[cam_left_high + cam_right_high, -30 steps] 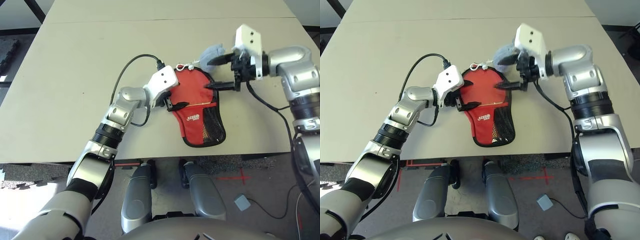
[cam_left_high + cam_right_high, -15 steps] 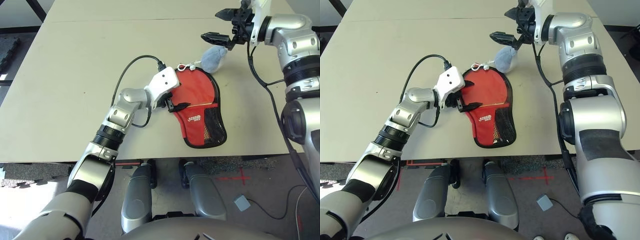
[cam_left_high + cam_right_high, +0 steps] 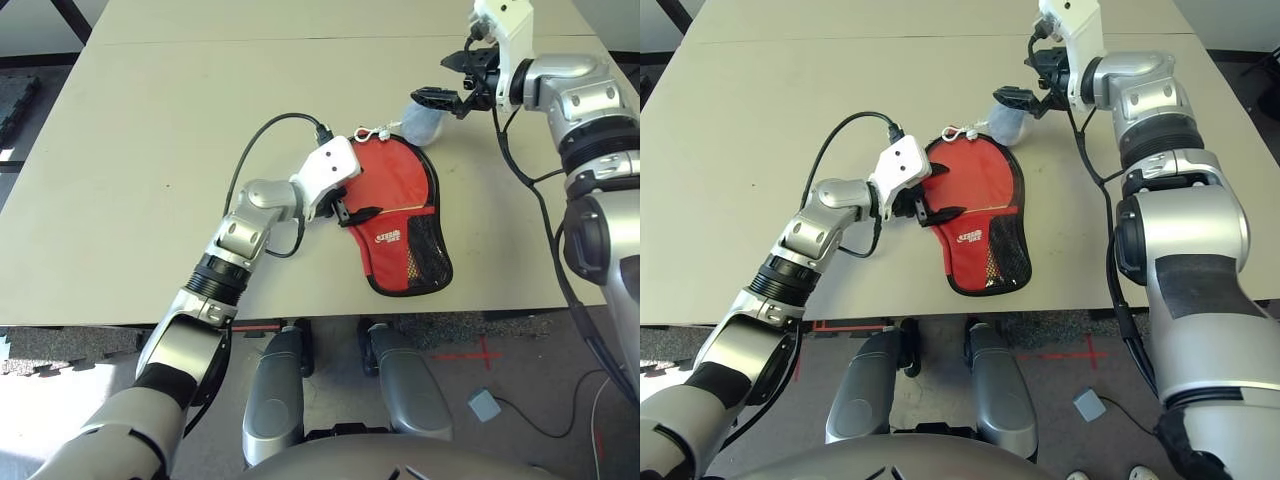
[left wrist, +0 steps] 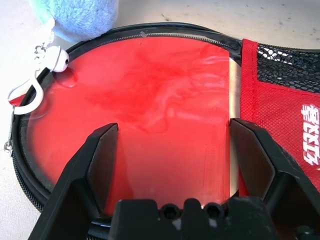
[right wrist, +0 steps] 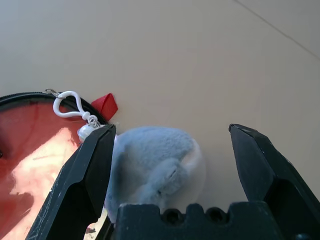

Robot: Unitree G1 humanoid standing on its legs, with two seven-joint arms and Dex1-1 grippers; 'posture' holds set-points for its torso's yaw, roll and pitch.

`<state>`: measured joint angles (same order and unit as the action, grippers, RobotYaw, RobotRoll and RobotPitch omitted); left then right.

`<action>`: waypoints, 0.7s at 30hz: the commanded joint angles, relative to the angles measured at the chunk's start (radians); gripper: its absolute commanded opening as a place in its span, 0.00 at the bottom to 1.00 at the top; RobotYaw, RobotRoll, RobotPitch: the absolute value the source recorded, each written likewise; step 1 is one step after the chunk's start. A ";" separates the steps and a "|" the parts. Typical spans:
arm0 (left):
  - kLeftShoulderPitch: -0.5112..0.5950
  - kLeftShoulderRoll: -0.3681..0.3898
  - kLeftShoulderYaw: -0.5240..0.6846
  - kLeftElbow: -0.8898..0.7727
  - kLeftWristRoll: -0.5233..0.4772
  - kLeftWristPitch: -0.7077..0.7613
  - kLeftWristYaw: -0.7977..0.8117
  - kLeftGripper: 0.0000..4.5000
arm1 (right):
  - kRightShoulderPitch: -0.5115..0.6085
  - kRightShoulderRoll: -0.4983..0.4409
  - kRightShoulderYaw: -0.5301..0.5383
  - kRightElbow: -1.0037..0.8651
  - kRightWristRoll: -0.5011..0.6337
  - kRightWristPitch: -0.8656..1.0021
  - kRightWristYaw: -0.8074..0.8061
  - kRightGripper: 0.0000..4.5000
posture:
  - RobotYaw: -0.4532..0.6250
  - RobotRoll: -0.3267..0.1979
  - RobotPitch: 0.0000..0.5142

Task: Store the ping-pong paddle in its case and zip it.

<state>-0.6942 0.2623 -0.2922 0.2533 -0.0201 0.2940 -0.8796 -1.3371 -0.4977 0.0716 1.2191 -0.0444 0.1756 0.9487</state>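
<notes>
While left gripper (image 4: 172, 165) jaws stand spread over glossy red ping-pong paddle (image 4: 150, 120) face, nothing pinched. Paddle lies inside case (image 3: 400, 235): red fabric, black zipper edging, black mesh pocket, white logo. Right gripper (image 3: 452, 80) jaws spread above fluffy light-blue plush charm (image 5: 155, 167), apart from it. White clip (image 5: 67, 105) links charm to zipper. Matte beige surface (image 3: 150, 150); grey floor (image 3: 520, 360) with red tape cross.

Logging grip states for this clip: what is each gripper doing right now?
Left gripper: open, holding nothing, over the ping-pong paddle in the case.
Right gripper: open, holding nothing, above the plush charm.
</notes>
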 commanded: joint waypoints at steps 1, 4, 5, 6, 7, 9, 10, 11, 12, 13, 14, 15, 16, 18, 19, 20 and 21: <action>0.028 -0.002 -0.040 0.021 0.021 0.023 -0.001 0.99 | 0.025 0.002 0.006 0.022 -0.020 0.039 0.008 1.00 | 0.40 0.62 0.53; 0.028 -0.001 -0.039 0.018 0.020 0.023 -0.002 0.99 | 0.038 0.008 0.010 0.024 -0.031 0.058 0.009 1.00 | 0.40 0.62 0.53; 0.028 -0.002 -0.039 0.019 0.020 0.022 -0.002 0.99 | 0.041 0.009 0.009 0.025 -0.034 0.064 0.007 1.00 | 0.40 0.62 0.53; 0.027 -0.002 -0.040 0.020 0.020 0.021 -0.001 0.99 | 0.043 0.011 0.009 0.026 -0.035 0.069 0.005 1.00 | 0.40 0.62 0.53; 0.027 -0.002 -0.040 0.020 0.021 0.021 -0.001 0.99 | 0.044 0.012 0.007 0.028 -0.037 0.074 -0.002 1.00 | 0.40 0.62 0.53; 0.027 -0.004 -0.040 0.022 0.021 0.019 0.000 1.00 | 0.047 0.015 0.002 0.031 -0.037 0.080 -0.027 0.91 | 0.41 0.62 0.53; 0.026 -0.005 -0.040 0.023 0.021 0.019 0.000 1.00 | 0.048 0.015 0.001 0.032 -0.038 0.081 -0.035 0.86 | 0.41 0.62 0.53; 0.026 -0.006 -0.041 0.024 0.021 0.018 0.000 1.00 | 0.048 0.015 0.001 0.032 -0.038 0.080 -0.040 0.78 | 0.41 0.62 0.53; 0.026 -0.006 -0.041 0.024 0.021 0.018 0.000 1.00 | 0.048 0.014 0.002 0.032 -0.039 0.080 -0.044 0.70 | 0.41 0.62 0.53; 0.026 -0.007 -0.041 0.025 0.021 0.018 0.000 1.00 | 0.048 0.011 0.002 0.032 -0.039 0.080 -0.047 0.62 | 0.41 0.62 0.52; 0.027 -0.006 -0.042 0.025 0.022 0.018 0.000 1.00 | 0.046 0.002 0.002 0.032 -0.040 0.079 -0.048 0.53 | 0.41 0.62 0.52; 0.027 -0.005 -0.042 0.025 0.022 0.018 0.000 1.00 | 0.043 -0.007 0.002 0.032 -0.043 0.077 -0.049 0.45 | 0.41 0.62 0.52; 0.027 -0.006 -0.043 0.026 0.023 0.019 0.000 1.00 | 0.041 -0.019 0.004 0.031 -0.046 0.071 -0.046 0.39 | 0.41 0.62 0.51; 0.027 -0.007 -0.044 0.026 0.023 0.019 0.001 1.00 | 0.036 -0.042 0.007 0.030 -0.054 0.057 -0.046 0.23 | 0.41 0.62 0.51; 0.027 -0.007 -0.044 0.027 0.023 0.019 0.002 1.00 | 0.035 -0.055 0.012 0.030 -0.063 0.046 -0.049 0.16 | 0.41 0.62 0.51; 0.027 -0.007 -0.045 0.027 0.023 0.019 0.002 1.00 | 0.034 -0.065 0.015 0.031 -0.071 0.037 -0.053 0.10 | 0.41 0.62 0.51; 0.028 -0.007 -0.045 0.026 0.022 0.020 0.002 1.00 | 0.033 -0.075 0.017 0.032 -0.079 0.030 -0.058 0.06 | 0.41 0.62 0.51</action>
<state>-0.6942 0.2498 -0.3042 0.2526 -0.0202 0.2956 -0.8713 -1.3070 -0.5289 0.0774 1.2306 -0.0969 0.2176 0.9135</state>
